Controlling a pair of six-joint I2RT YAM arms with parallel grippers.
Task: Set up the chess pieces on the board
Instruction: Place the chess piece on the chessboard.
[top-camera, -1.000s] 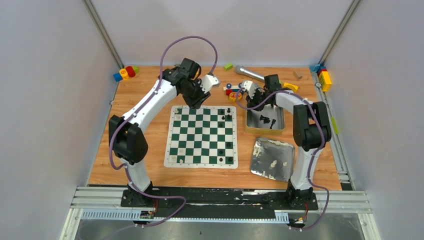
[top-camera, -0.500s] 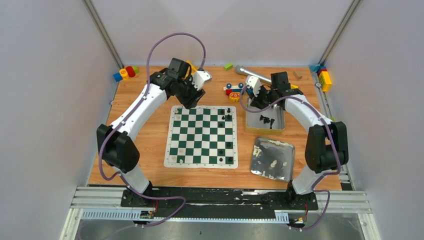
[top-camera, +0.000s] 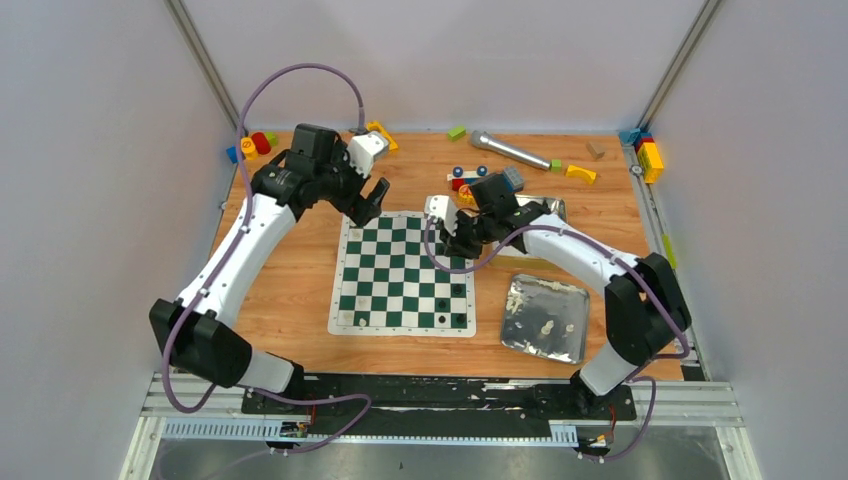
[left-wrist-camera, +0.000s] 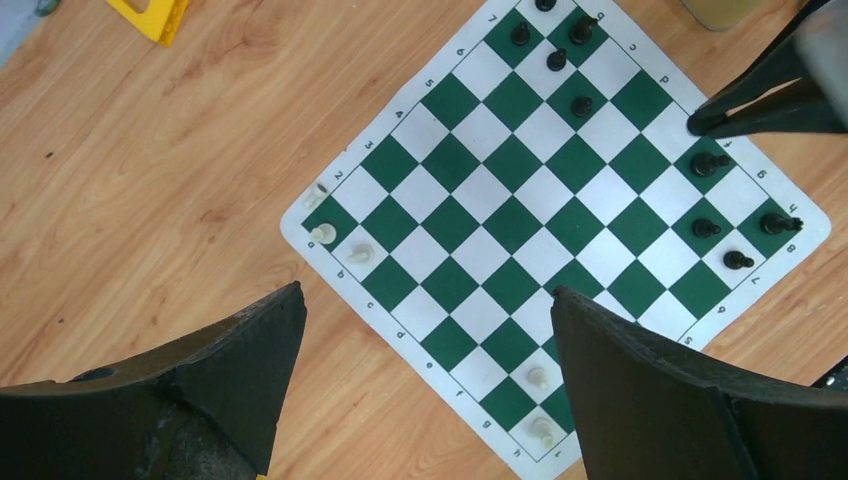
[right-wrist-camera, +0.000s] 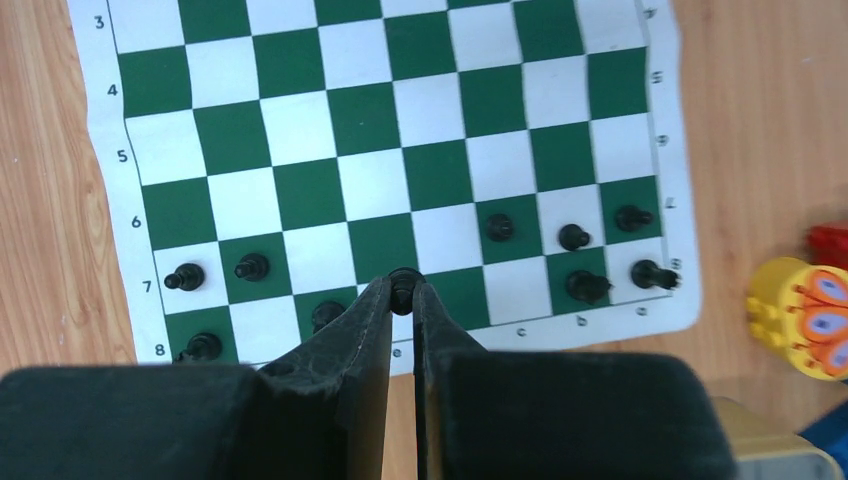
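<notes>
Your right gripper is clamped on a black chess piece, holding it at the board's right-hand rows, where other black pieces stand. Your left gripper hangs spread wide near the board's far left corner, holding nothing. A few white pieces stand along the left edge.

Wooden table — silver microphone, a green block and coloured toy blocks along its far edge — shiny metal tin at right
</notes>
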